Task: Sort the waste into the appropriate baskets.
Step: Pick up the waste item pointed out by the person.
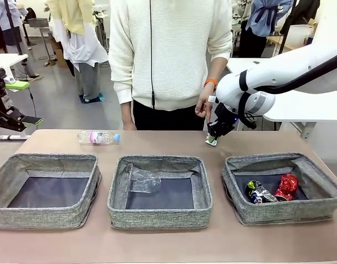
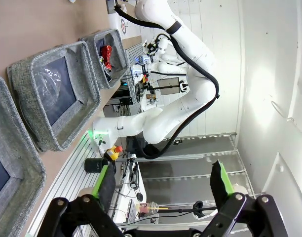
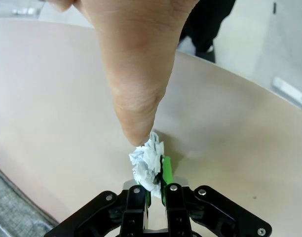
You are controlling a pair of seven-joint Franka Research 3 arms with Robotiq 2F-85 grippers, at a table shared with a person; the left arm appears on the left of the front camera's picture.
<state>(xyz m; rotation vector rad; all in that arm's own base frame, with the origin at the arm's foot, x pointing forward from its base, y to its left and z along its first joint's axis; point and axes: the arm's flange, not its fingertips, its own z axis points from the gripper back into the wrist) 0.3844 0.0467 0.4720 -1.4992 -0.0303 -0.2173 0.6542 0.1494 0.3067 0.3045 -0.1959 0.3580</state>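
Far side: person's hand (image 3: pixel 136 64) touches the wad (image 3: pixel 147 160) in our right claw (image 3: pixel 156 174), so no way past there. Behind the left basket (image 1: pixel 47 159) a bottle (image 1: pixel 98 137) lies on the tabletop (image 1: pixel 168 242) strip. We get open floor in that basket; plastic (image 1: pixel 140 180) fills the middle basket's (image 1: pixel 160 160) far-left corner, and the cans (image 1: pixel 259 191) sit mid-floor in the right basket (image 1: pixel 278 158).

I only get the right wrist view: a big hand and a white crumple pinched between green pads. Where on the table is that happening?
Observer: Near the table's far side, beyond the gap between the middle basket and the right basket. The right gripper holds the white paper wad there.
Operator: Anything in the right basket?
Observer: A crushed red can and a dark printed can.
Operator: And the other arm?
Observer: The left gripper is open, holding nothing.
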